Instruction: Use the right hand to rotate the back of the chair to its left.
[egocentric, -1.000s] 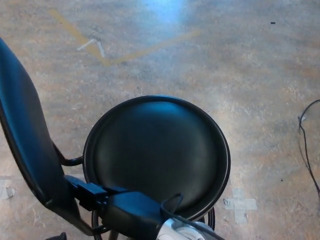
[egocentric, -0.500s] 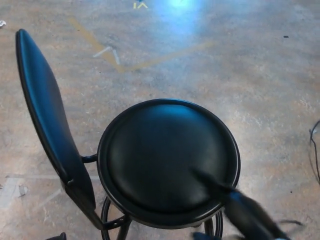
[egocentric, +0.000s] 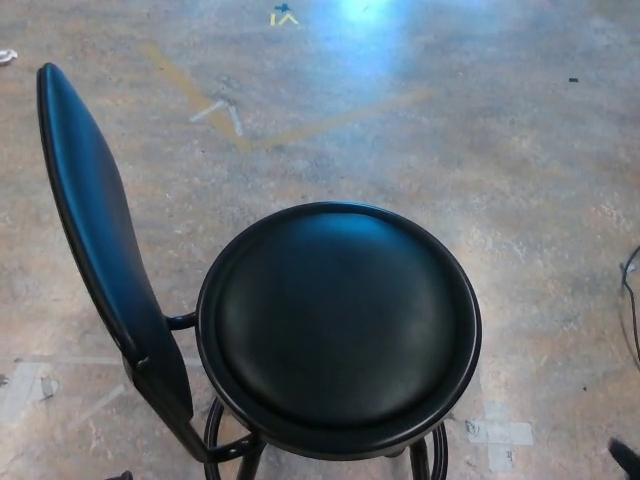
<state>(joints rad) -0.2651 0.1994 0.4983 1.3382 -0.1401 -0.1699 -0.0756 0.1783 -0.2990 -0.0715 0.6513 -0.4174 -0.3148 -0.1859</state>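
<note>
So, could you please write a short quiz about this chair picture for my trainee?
1. True or false: the backrest stands on the robot's left side of the round seat.
2. What lies on the floor at the picture's right edge? A) a cable B) a bottle C) a shoe
3. Fill in: the seat is coloured ____.

Key: 1 true; 2 A, a cable; 3 black.

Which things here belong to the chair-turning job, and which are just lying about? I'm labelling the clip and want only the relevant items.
Belongs to the job:
- chair backrest, standing at the seat's left
- round seat

Just lying about:
- yellow floor lines
- tape patches on the floor
- black cable at the right edge

No robot hand is clearly in view.
</note>
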